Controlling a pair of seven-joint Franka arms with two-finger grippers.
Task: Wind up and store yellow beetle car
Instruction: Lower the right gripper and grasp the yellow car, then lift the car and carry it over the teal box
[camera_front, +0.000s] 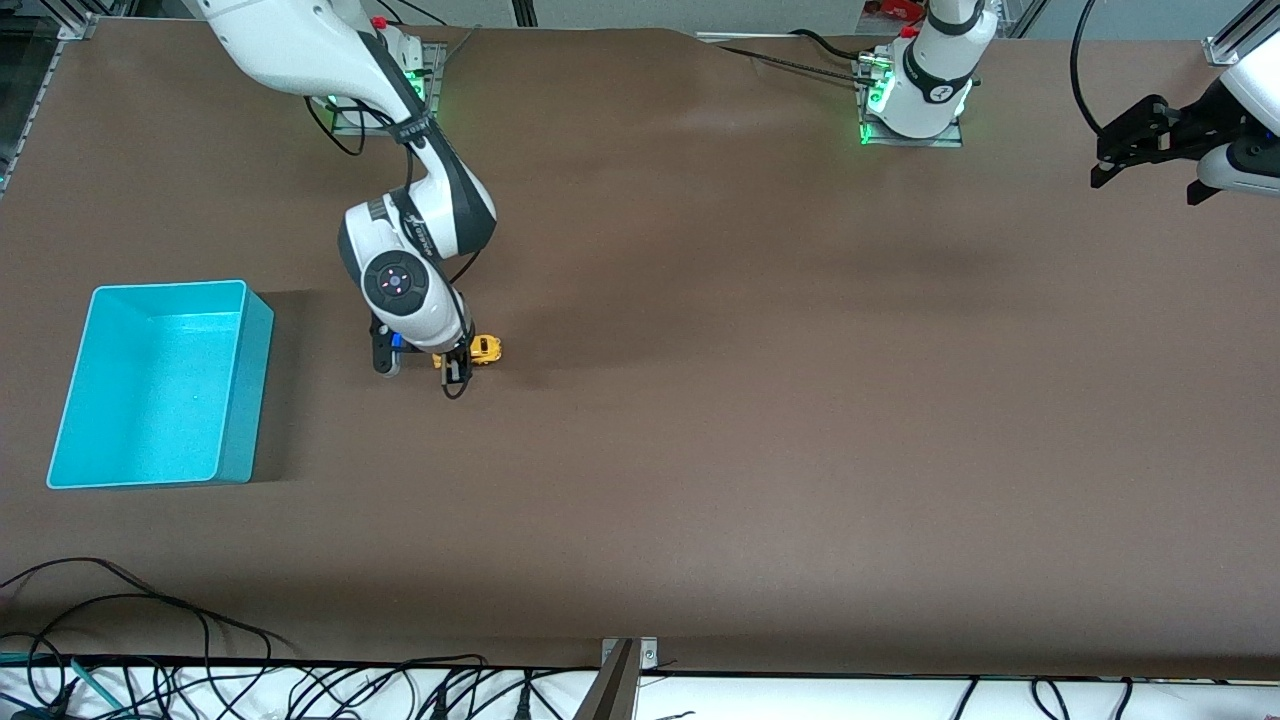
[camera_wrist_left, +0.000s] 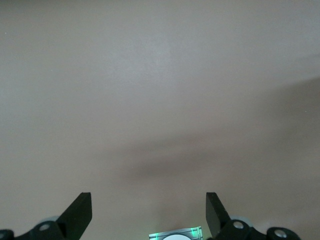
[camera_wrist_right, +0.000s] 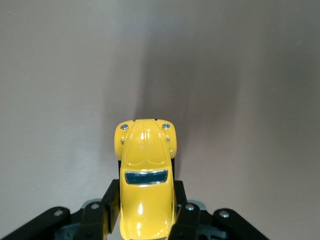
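Observation:
The yellow beetle car is small and rounded, with dark windows. It hangs low over the brown table, gripped by my right gripper. In the right wrist view the car fills the gap between the black fingers, which press on both its sides, nose pointing away from the wrist. Its wheels are clear of the table. My left gripper is open and empty, held high over the table's edge at the left arm's end. In the left wrist view bare table and part of an arm's base show between its spread fingers.
An empty cyan bin stands at the right arm's end of the table, beside the right gripper. Loose cables lie along the table's edge nearest the front camera.

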